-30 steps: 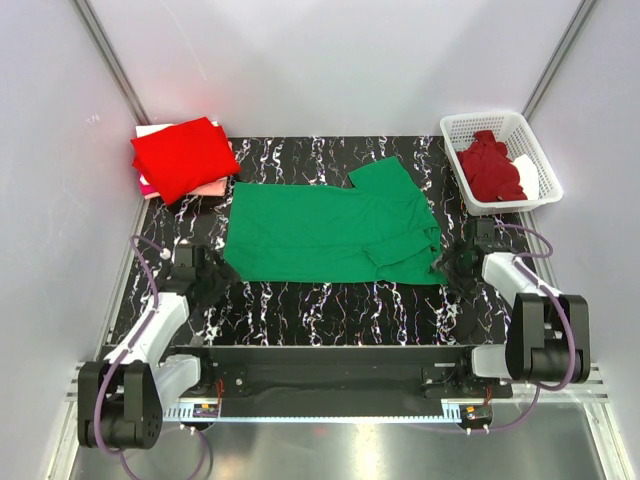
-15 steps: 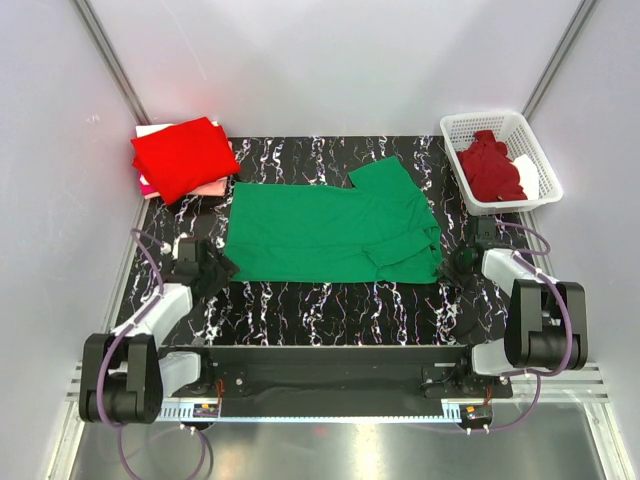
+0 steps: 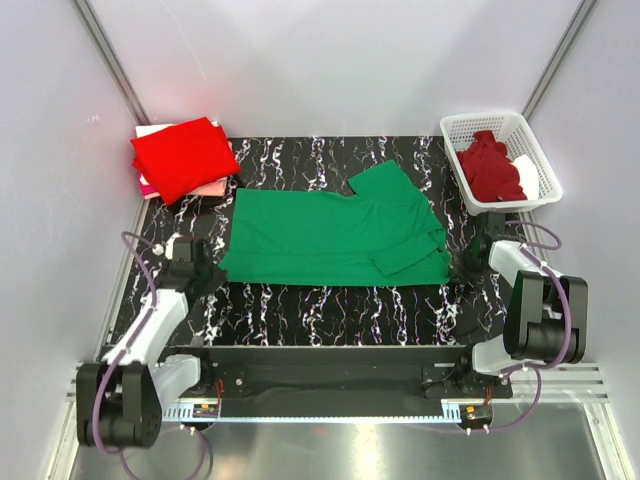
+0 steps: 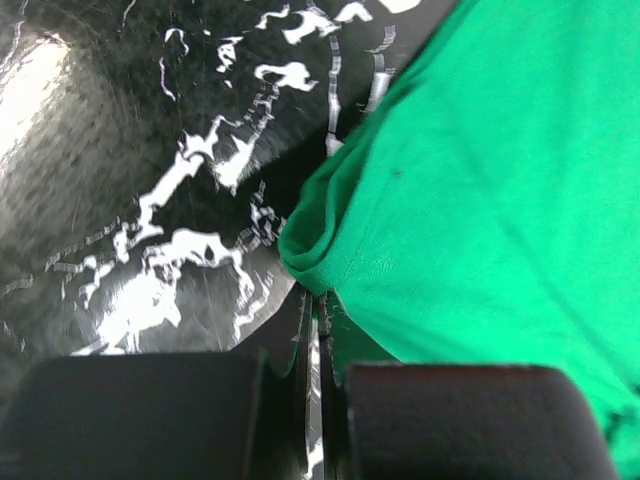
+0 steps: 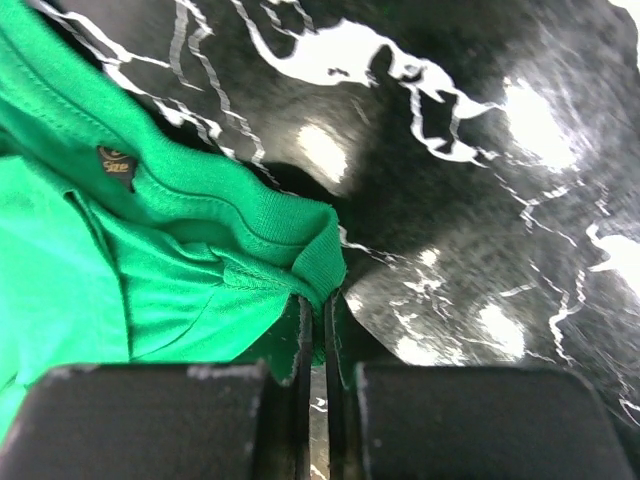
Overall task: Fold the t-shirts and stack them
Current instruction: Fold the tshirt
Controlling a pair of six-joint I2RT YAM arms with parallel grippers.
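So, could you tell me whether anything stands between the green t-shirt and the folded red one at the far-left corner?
Nothing visible does: only tabletop separates the green t-shirt from the red t-shirt. The left gripper and right gripper are each shut on a near corner, and the basket sits far right, off that path.

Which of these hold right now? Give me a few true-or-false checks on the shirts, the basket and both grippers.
1. The green t-shirt lies spread on the table. True.
2. The left gripper hangs open above the shirt. False: it is shut on the green t-shirt's near left corner.
3. The right gripper is shut on the green t-shirt's edge by the collar. True.
4. The red t-shirt sits in the basket. False: it lies folded at the table's far left corner, and the basket holds the maroon t-shirt.
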